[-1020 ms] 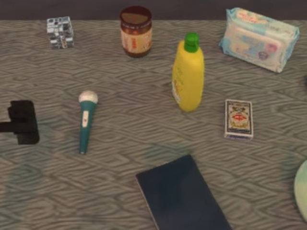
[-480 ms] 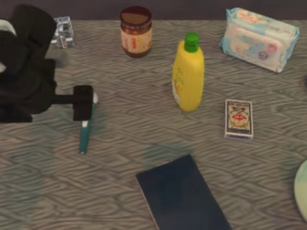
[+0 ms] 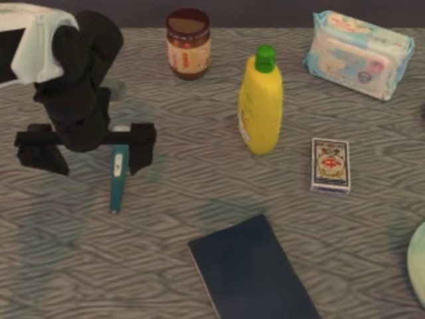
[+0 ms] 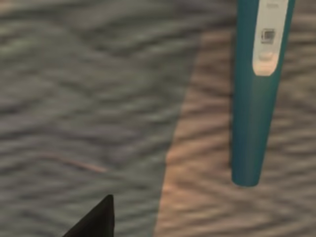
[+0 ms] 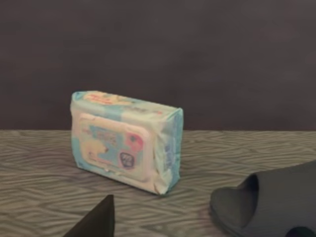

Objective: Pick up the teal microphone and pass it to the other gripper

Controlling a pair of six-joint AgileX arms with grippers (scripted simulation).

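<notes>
The teal microphone lies on the table at the left, its narrow end toward the front edge. My left gripper hangs over its white head, which is hidden in the top view. That gripper is open wide, and the handle lies between its fingers, closer to the right-hand one. In the left wrist view the teal handle with its white switch patch runs across the cloth, apart from the one black fingertip that shows. The other gripper, my right one, is outside the top view; one fingertip shows in its wrist view.
A brown jar, a yellow bottle, a pack of wipes, a card box and a dark blue book lie to the right. A pale plate touches the right edge. A grey slipper lies beside the wipes.
My left arm has swung in from the table's left edge to above the microphone, and its fingers now stand spread either side of the handle. The microphone has not moved.
</notes>
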